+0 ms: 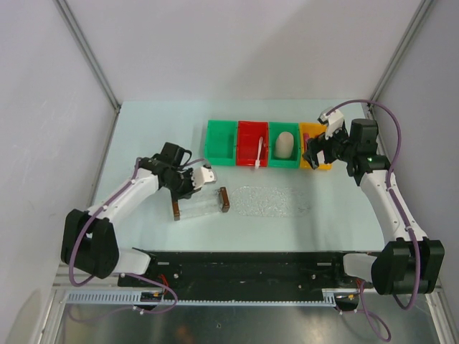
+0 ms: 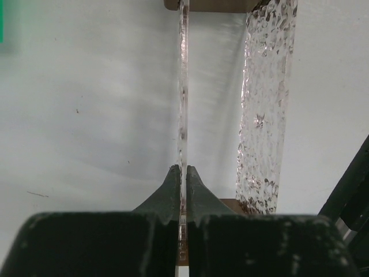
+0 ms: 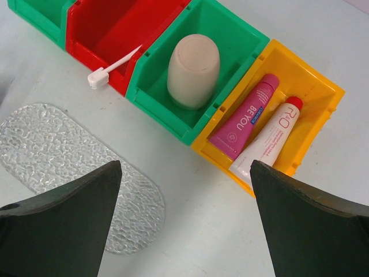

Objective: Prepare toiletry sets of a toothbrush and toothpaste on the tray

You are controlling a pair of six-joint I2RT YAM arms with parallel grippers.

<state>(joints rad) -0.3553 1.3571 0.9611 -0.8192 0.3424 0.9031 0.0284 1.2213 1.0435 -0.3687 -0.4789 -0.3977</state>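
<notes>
A pale mint worktop (image 1: 143, 143) is lying between plain white walls, with grey metal posts running up at the far corners. Along its far side four bins are sitting in a row, touching one another: a green bin (image 1: 221, 142), a red bin (image 1: 246, 136), a second green bin (image 3: 242, 40) and a yellow bin (image 3: 323, 86).

The toothbrush (image 3: 112, 66) is leaning in the red bin, its bristled head poking out over the near rim. A beige cup (image 3: 193, 69) is standing in the second green bin. The toothpaste (image 3: 245, 115) is lying in the yellow bin, touching a white tube with a red cap (image 3: 268, 138).

The tray (image 1: 202, 204) is sitting on the left near part of the worktop, well apart from the bins. The left pincer (image 2: 182, 173) is pinching one thin clear side wall of it, jaws closed tight on the plastic. Just right of the tray a clear bumpy oval sheet (image 1: 272, 201) is lying flat.

The right pincer (image 3: 184, 167) is hovering over the yellow bin with its jaws spread wide, gripping nothing.
</notes>
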